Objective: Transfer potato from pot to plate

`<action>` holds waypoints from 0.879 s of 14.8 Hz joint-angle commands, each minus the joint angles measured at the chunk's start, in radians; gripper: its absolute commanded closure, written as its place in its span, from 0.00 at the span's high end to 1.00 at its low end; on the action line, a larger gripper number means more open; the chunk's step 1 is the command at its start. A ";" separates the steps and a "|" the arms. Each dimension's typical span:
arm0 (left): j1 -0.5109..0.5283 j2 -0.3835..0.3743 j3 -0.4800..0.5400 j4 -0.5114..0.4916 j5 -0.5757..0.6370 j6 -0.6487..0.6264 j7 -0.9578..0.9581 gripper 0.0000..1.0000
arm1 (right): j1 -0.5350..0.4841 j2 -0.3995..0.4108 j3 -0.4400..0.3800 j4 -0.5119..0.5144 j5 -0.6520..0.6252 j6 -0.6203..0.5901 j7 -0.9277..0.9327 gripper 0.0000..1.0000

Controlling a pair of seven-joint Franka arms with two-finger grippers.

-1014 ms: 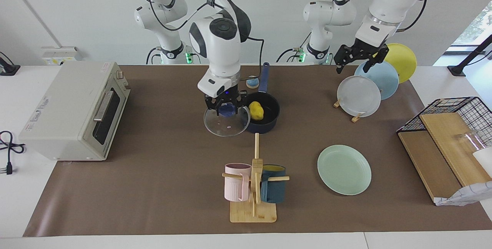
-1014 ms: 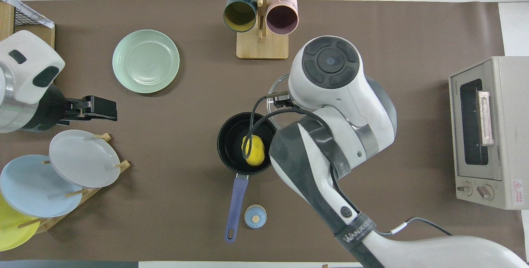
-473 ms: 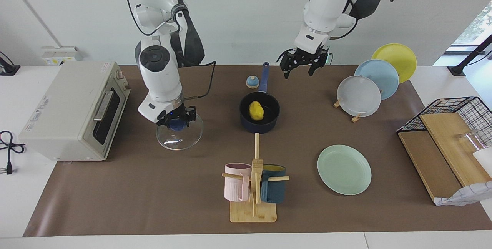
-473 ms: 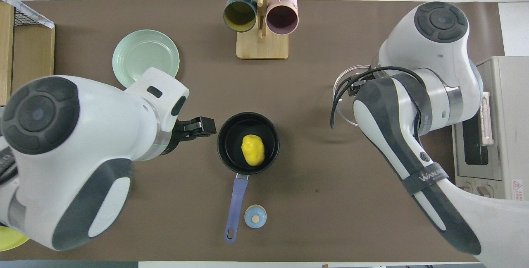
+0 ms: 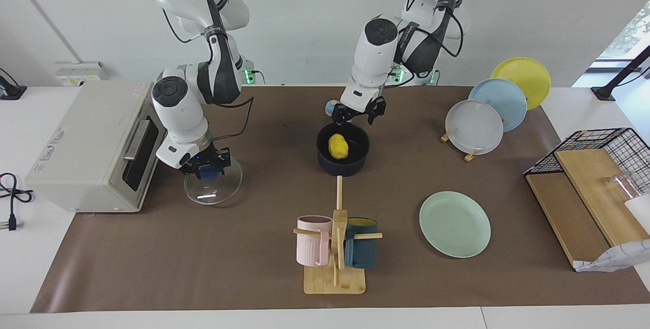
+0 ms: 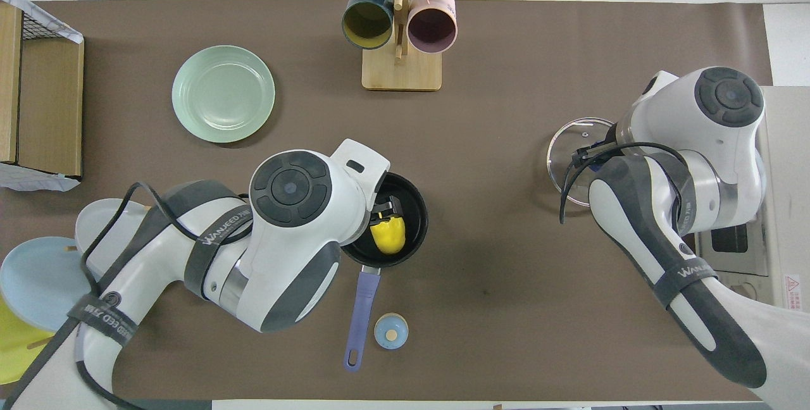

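While my right gripper (image 5: 204,170) pinches the blue knob of the glass lid (image 5: 213,188) beside the toaster oven (image 5: 96,146), I see the potato (image 5: 337,146) lying in the pot (image 5: 343,149). My left gripper (image 5: 358,114) hovers spread open over the pot's rim. The plate (image 5: 454,224) lies well apart, toward the left arm's end.

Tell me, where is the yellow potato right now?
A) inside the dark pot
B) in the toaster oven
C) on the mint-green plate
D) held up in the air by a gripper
A: the potato lies on the black bottom of the pot, with the left gripper open above it and not touching, while the plate holds nothing.
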 commanded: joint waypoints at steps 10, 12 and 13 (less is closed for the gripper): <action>-0.056 0.127 0.020 -0.001 0.004 0.110 -0.066 1.00 | -0.070 -0.066 0.013 -0.164 -0.015 0.123 -0.061 0.70; -0.061 0.141 0.020 -0.001 0.004 0.114 -0.066 1.00 | -0.074 -0.066 0.013 -0.162 -0.015 0.122 -0.059 0.91; -0.061 0.142 0.020 -0.001 0.004 0.114 -0.066 1.00 | -0.074 -0.065 0.013 -0.151 -0.015 0.112 -0.059 1.00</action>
